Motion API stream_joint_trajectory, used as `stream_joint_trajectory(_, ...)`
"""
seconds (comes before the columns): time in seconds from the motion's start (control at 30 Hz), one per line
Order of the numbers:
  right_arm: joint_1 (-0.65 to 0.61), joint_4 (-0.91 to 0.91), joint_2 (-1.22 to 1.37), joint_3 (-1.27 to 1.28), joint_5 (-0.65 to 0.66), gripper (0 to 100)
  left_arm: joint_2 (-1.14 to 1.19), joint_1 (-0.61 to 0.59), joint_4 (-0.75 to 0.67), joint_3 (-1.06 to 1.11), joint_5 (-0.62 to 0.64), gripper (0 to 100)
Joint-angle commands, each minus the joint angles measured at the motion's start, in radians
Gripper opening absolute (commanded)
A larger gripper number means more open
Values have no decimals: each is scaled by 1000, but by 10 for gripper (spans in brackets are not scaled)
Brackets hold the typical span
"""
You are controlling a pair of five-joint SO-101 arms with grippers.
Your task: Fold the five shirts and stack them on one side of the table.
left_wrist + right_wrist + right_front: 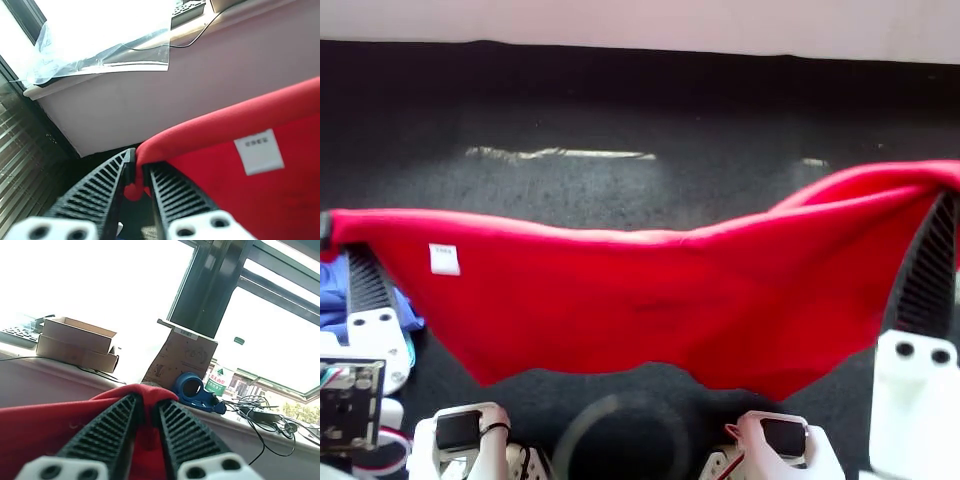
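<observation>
The right tool (148,401) is closest to the overhead camera, up at the right edge. Its black ribbed jaws are squeezed almost together on a bunched fold of the bright red cloth shirt (650,300). Same deal on the other side: the left tool (136,161) has its jaws nearly closed on a rolled red edge of the shirt, with a little nub of fabric poking out between them.

So the shirt hangs in the air between the two tools, above the dark grey desk (620,130). Its long axis runs left to right across the overhead view. The top edge is pulled fairly taut with a dip in the middle, and the right end sits higher in that view than the left. The loose lower edge droops toward the arm bases. A white square label (444,259) shows near the left end. A crumpled blue cloth (332,295) lies on the desk beside the left arm.
</observation>
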Motion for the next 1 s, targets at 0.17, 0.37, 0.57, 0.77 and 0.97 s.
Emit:
stream_joint_trajectory(0.17, 8, 7, 1, -68, 80, 6, -1, 8, 46, -15, 9, 9)
stream_joint_trajectory(0.37, 8, 13, -48, -62, 75, 6, -54, 4, 46, -15, 9, 9)
stream_joint_trajectory(0.57, 8, 76, -124, -59, 75, 6, -186, 2, 48, 24, 9, 9)
stream_joint_trajectory(0.77, 5, 67, -124, 28, 74, 6, -203, 2, 34, 200, 8, 9)
stream_joint_trajectory(0.97, 1, -90, -124, 443, 72, 6, -202, 2, -180, 449, 6, 9)
